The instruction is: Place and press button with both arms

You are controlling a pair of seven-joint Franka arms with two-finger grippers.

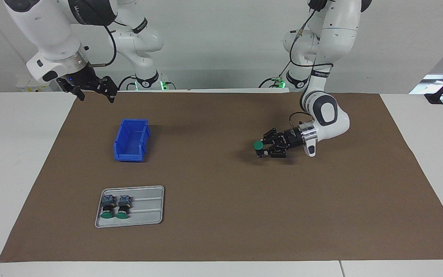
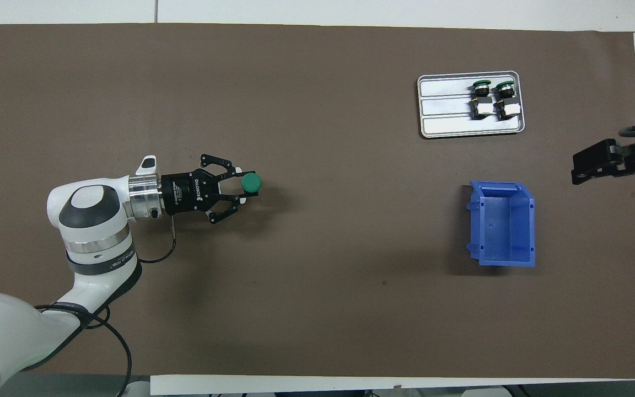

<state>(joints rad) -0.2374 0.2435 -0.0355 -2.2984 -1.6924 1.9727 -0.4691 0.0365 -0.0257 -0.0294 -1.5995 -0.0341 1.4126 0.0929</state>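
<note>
Overhead view: two buttons (image 2: 493, 98) trayed, one button (image 2: 250, 182) in left tool (image 2: 240, 188).

White table (image 1: 25, 161) under a brown mat (image 1: 221, 215); lower left of the facing frame, a metal tray (image 1: 148, 207), with a blue bin (image 1: 131, 140) just above it.

The mat (image 1: 221, 215) filling most of the frame looks like matt brown paper. At lower left in the facing view, the tray (image 1: 148, 209) is dull grey metal; above it the bin (image 1: 123, 148) is smooth blue plastic. The arms' (image 1: 335, 23) shells are glossy white.
</note>
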